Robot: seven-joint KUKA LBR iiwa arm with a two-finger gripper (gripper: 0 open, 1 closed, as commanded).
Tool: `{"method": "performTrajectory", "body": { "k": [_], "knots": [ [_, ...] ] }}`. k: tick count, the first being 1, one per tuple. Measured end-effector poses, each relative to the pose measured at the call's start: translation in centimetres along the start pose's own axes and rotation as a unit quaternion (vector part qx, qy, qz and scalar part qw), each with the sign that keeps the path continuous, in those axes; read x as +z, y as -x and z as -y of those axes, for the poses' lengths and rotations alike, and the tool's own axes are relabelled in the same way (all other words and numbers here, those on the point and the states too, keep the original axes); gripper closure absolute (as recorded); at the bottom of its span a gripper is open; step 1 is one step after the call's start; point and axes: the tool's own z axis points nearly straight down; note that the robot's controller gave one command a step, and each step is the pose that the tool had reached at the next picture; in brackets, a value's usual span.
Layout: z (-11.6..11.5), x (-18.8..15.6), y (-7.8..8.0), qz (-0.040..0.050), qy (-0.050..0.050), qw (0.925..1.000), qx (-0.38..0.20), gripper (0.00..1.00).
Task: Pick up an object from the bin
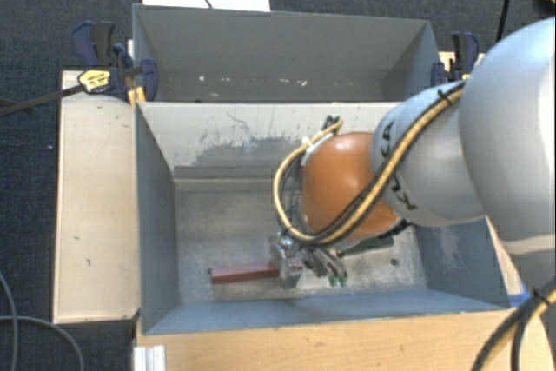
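camera: overhead, slightly oblique | faces bin (156,213) closely | arm (486,143) enters right

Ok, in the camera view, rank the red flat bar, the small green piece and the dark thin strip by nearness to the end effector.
1. Red flat bar: its right end reaches the end effector from the left.
2. Small green piece: just to the right of it.
3. Dark thin strip: farthest to the right, slightly higher in the view.

The arm (491,135) is built of large, smooth, rounded pale grey segments, with dark lettering (405,197) on the one nearest the wrist. A glossy orange dome-shaped cover (337,182) caps the wrist, looped by a yellow-and-black cable (281,187). Below sits a small grey metal hand (291,272).
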Motion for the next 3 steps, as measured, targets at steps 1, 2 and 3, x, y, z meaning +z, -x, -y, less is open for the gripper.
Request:
{"method": "performTrajectory", "body": {
  "k": [1, 2, 3],
  "knots": [
    [0.0, 0.0, 0.0, 0.0000, 0.000, 1.0000, 0.000, 1.00],
    [0.0, -0.3, -0.1, -0.0012, 0.000, 1.0000, 0.001, 1.00],
    [0.0, -1.2, -0.1, -0.0014, 0.000, 1.0000, 0.002, 1.00]
  ]
}}
